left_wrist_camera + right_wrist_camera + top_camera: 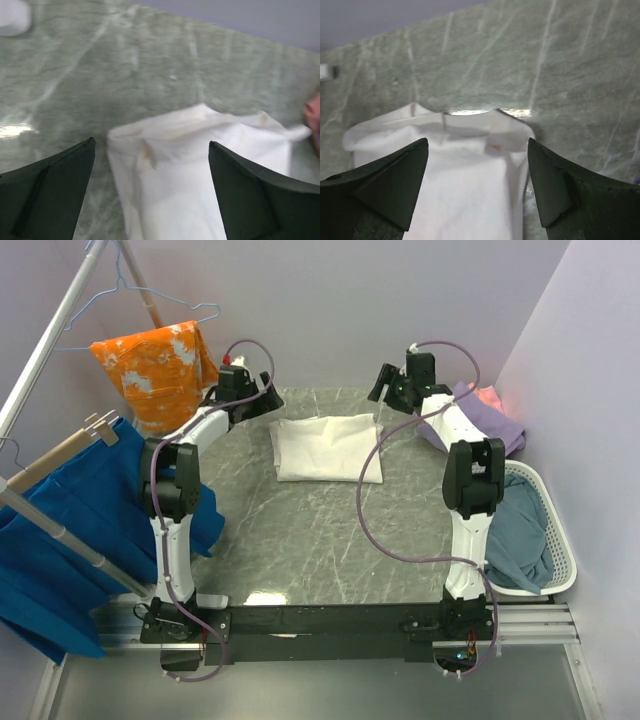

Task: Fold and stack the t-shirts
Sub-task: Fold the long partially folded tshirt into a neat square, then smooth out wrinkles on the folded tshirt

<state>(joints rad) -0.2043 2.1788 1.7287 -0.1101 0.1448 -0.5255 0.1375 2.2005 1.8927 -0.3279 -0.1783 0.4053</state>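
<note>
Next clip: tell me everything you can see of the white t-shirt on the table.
The white t-shirt is soft, plain-looking cloth folded into a rough rectangle. It lies flat on the grey-green marbled table, toward its far middle. Layered edges and creases show at both ends; no print is visible. The left hand and right hand stand open at either end, gripping nothing. Only the table visibly touches it.

Folded white tee [325, 445] on marble table [300, 540]
</note>
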